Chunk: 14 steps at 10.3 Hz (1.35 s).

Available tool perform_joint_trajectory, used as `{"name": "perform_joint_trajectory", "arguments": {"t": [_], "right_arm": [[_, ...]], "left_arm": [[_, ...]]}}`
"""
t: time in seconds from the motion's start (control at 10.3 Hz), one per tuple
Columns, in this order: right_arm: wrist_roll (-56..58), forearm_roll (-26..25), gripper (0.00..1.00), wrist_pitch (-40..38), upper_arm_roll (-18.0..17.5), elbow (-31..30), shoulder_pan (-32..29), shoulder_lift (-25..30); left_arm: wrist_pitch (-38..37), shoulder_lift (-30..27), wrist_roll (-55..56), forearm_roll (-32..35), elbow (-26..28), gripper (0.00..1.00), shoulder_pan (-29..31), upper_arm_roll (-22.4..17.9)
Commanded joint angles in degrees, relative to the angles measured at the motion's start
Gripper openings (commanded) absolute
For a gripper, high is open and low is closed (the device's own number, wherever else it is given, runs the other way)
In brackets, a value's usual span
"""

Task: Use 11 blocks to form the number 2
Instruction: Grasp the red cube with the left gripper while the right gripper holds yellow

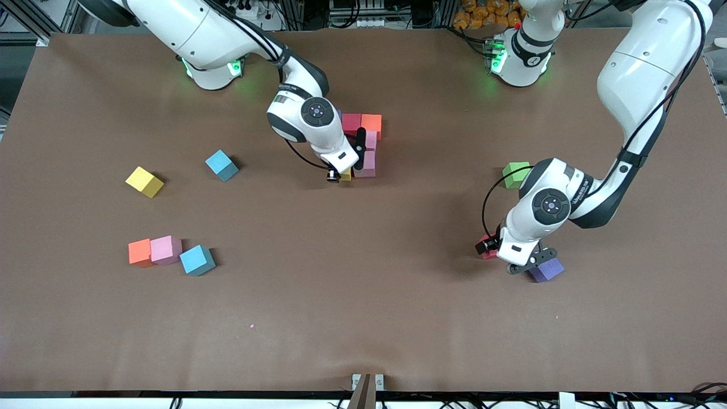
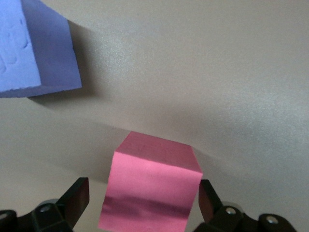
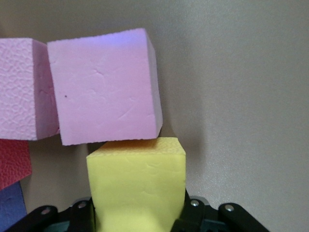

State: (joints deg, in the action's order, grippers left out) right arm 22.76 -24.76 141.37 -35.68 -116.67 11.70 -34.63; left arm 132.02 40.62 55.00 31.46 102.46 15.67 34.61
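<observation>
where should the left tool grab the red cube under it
Grip the red cube on its two flat side faces, coming straight down from above. The left tool already straddles it, open, one finger on each side. The purple cube lies apart, so both faces are free.

Brown table (image 1: 363, 318) (matte), small metal bracket (image 1: 367, 382) at its edge nearest the front camera.

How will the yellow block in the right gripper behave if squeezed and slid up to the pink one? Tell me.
The yellow block, held in the shut right gripper, has a dimpled, foam-like surface: probably light and slightly squashy. Its flat faces suggest sliding, not rolling. The matte skin likely grips well, so it may nudge the pink block.
</observation>
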Motion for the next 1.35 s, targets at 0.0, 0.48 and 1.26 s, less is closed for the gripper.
{"name": "perform_joint_trajectory", "arguments": {"t": [0.0,0.48,1.26], "right_arm": [[-2.4,-1.1,0.0,0.3,0.1,0.4,0.6,-1.5],[-2.8,-1.1,0.0,0.3,-0.1,0.5,1.2,-1.5],[-3.7,-0.9,0.03,0.2,-0.2,0.4,1.7,-1.8]], "left_arm": [[-0.3,0.3,-1.8,1.3,-0.9,1.0,-0.5,-0.6],[-0.3,1.0,-1.2,1.9,-0.9,0.29,-0.5,-0.5],[-4.1,-2.2,10.5,0.8,-1.4,0.26,-2.2,1.1]]}}
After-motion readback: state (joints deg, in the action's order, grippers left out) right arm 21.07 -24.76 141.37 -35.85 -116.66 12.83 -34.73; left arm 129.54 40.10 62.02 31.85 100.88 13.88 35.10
